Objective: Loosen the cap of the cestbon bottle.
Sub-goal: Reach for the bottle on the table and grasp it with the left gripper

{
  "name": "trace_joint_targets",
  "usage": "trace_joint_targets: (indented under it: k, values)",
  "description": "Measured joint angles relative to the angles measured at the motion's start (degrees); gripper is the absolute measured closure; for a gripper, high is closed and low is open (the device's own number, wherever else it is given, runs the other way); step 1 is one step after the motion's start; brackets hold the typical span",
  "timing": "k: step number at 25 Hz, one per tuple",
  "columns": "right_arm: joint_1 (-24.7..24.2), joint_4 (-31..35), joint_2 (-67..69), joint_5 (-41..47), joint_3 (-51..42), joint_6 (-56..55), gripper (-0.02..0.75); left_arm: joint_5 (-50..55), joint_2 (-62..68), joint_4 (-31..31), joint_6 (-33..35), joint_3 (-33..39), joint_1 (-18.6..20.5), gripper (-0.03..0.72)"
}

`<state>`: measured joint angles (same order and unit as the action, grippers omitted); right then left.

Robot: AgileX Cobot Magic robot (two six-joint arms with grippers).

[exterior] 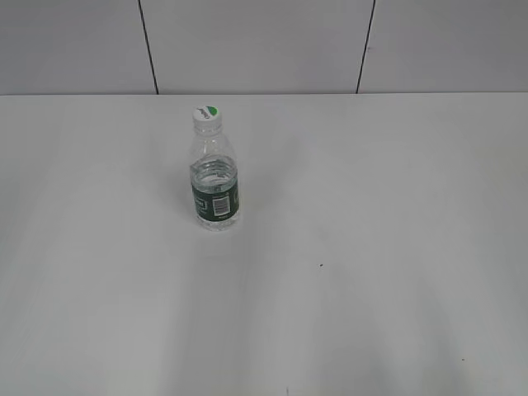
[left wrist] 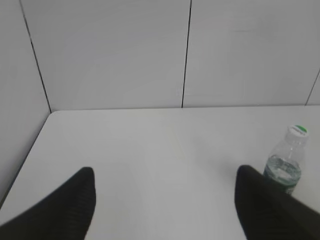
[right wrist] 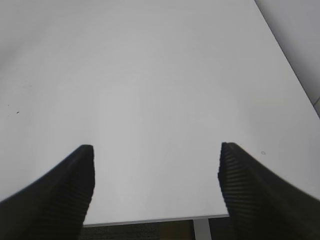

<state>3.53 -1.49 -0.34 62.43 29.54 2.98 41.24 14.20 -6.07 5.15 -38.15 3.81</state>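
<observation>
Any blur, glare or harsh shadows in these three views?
Exterior view: even, soft light; bottle sharp, casting barely any shadow. Left wrist view: slightly soft; bottle at the right edge, partly behind a dark blurred jaw. Right wrist view: table evenly lit, no glare, jaws blurred.

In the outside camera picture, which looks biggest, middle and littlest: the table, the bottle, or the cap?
1. Table
2. Bottle
3. Cap, littlest, sitting on top of the bottle.

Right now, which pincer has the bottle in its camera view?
The left pincer: the cestbon bottle stands upright beside its right finger. The right pincer sees only bare table.
</observation>
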Motion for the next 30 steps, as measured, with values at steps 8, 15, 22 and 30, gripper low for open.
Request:
trace_joint_targets:
  k: [8, 15, 22, 30]
  values:
    - [0.00, 0.00, 0.00, 0.00, 0.00, 0.00, 0.149, -18.41, 14.37, -1.64, 5.81, -1.20, 0.00, 0.168]
    - [0.00, 0.00, 0.00, 0.00, 0.00, 0.00, 0.149, -32.30, 25.58, -1.63, 8.08, -1.20, -1.58, 0.168]
    - [0.00, 0.00, 0.00, 0.00, 0.00, 0.00, 0.149, -43.21, 38.94, -1.25, 8.23, -1.20, -10.37, 0.168]
    - [0.00, 0.05, 0.00, 0.00, 0.00, 0.00, 0.149, -58.47, 54.35, 1.12, 8.17, -1.20, -13.32, 0.186]
